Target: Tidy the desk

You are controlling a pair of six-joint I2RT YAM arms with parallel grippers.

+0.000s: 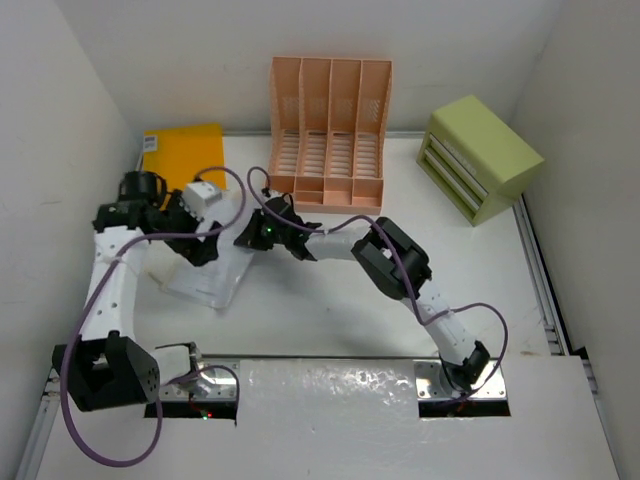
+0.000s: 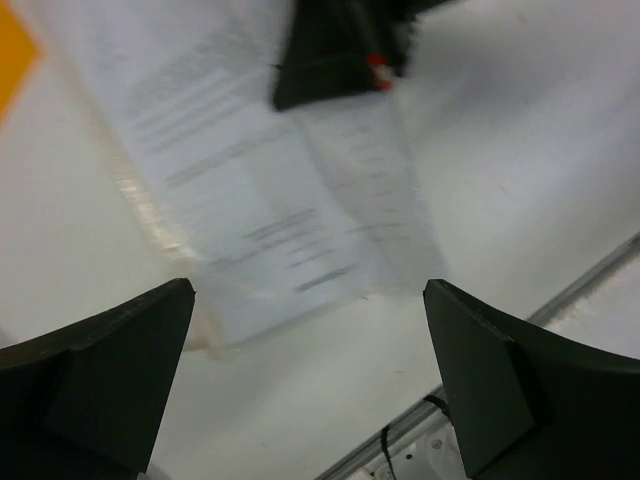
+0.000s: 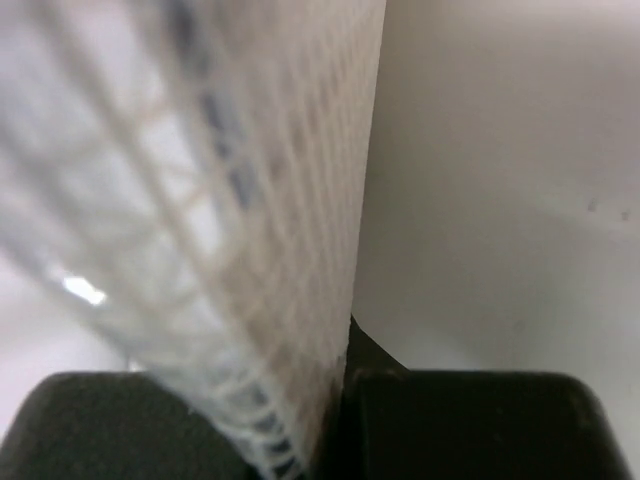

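A large flat white rectangular tabletop was edged with thin silver metal rails. A tall slotted plastic file rack was coloured peach, its sides perforated in a fine grid. A boxy drawer unit was finished in lime green. A flat folder was seen in orange-yellow. A translucent plastic document sleeve was patterned with whitish mesh over white paper printed with grey text lines. Cables were coloured purple.

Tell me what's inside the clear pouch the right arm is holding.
A printed sheet shows through the clear pouch; its text is too blurred to read. The right end effector, shut on one edge, covers that part, and anything behind the sheet is hidden.
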